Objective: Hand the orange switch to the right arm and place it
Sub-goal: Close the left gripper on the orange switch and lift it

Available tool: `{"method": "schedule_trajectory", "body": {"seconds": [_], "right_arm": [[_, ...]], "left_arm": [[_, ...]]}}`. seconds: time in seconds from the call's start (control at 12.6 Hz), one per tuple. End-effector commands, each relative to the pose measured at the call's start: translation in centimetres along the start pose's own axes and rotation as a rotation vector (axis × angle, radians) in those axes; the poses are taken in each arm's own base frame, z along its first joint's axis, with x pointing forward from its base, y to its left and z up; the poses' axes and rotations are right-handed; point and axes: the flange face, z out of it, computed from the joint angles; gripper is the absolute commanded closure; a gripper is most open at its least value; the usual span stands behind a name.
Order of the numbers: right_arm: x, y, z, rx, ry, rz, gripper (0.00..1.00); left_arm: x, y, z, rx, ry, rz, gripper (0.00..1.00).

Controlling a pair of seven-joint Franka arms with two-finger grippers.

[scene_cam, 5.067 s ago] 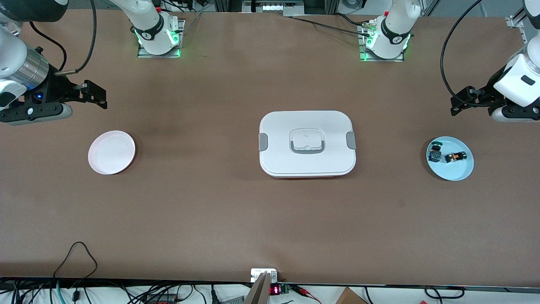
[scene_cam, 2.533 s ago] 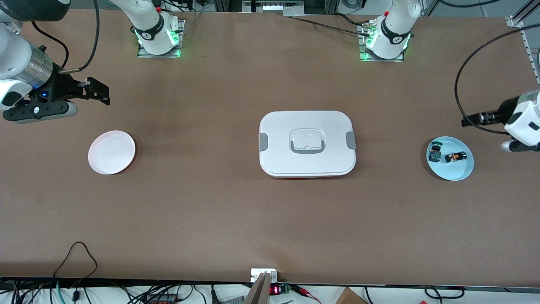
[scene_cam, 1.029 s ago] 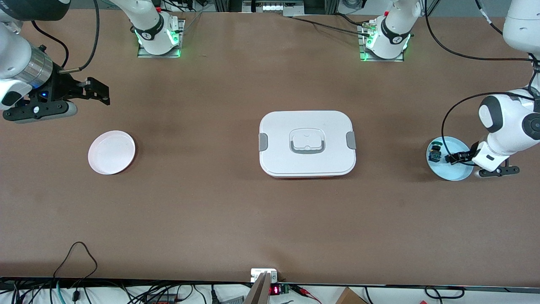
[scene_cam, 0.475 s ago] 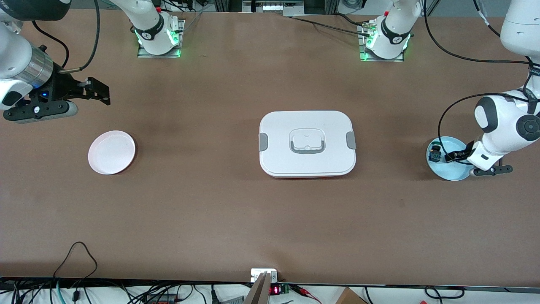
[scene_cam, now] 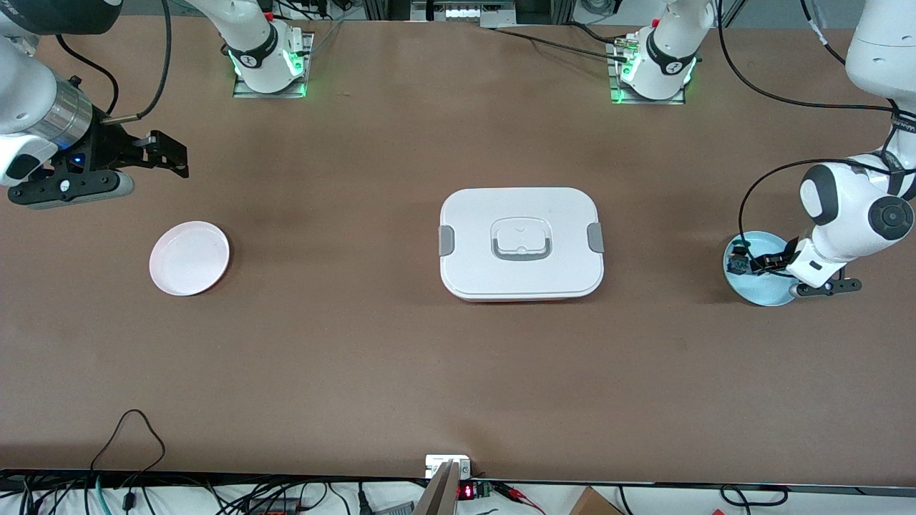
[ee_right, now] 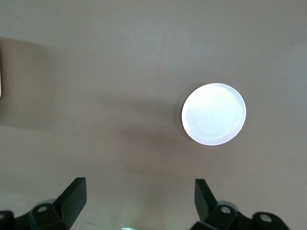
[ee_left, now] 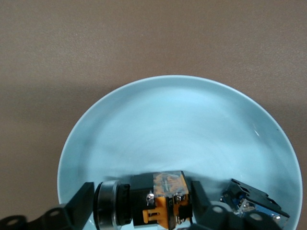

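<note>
The left claw (ee_left: pixel 141 211) is down in the light blue plate (ee_left: pixel 172 124) near the desk's edge at the left arm's end, its fingers (ee_left: pixel 79 203) flanking the orange switch (ee_left: pixel 160 199) (whether they grip it, I cannot tell). The right claw (ee_right: pixel 139 199) waits wide open and empty above the desk near the white plate (scene_cam: pixel 189 257).

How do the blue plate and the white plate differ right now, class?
The blue plate holds small parts, including the orange switch; the white plate holds nothing. The left gripper sits low in the blue plate, astride the switch; the right gripper waits open, above the table beside the white plate. Both are round and similar in size.
</note>
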Motion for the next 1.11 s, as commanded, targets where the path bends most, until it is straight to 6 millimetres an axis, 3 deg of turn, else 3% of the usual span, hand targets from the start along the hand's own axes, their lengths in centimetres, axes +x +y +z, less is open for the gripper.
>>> {"method": "schedule_trajectory", "body": {"seconds": [0.0, 0.24, 0.4, 0.55, 0.71, 0.95, 1.03], "right_arm": [[-0.1, -0.3, -0.6, 0.009, 0.013, 0.002, 0.00], [-0.1, -0.4, -0.6, 0.008, 0.015, -0.003, 0.00], [-0.1, -0.3, -0.6, 0.007, 0.015, -0.001, 0.00], [-0.1, -0.4, -0.7, 0.007, 0.018, -0.003, 0.00], [0.0, -0.3, -0.6, 0.007, 0.016, -0.001, 0.00], [0.0, -0.2, -0.6, 0.005, 0.016, 0.002, 0.00], [-0.1, -0.1, -0.6, 0.005, 0.016, 0.004, 0.00]], "left_arm": [[-0.2, -0.1, -0.3, 0.003, 0.007, 0.003, 0.43], [0.0, -0.3, -1.5, 0.006, -0.014, 0.007, 0.54], [1.0, -0.3, -5.2, 0.015, -0.068, 0.012, 0.56], [2.6, 1.5, -9.9, 0.010, -0.133, 0.044, 0.56], [2.9, 4.6, -15.3, 0.003, -0.234, 0.090, 0.63], [3.0, 8.7, -25.8, -0.056, -0.379, 0.136, 0.67], [2.7, 9.1, -27.6, -0.096, -0.406, 0.131, 0.68]]}}
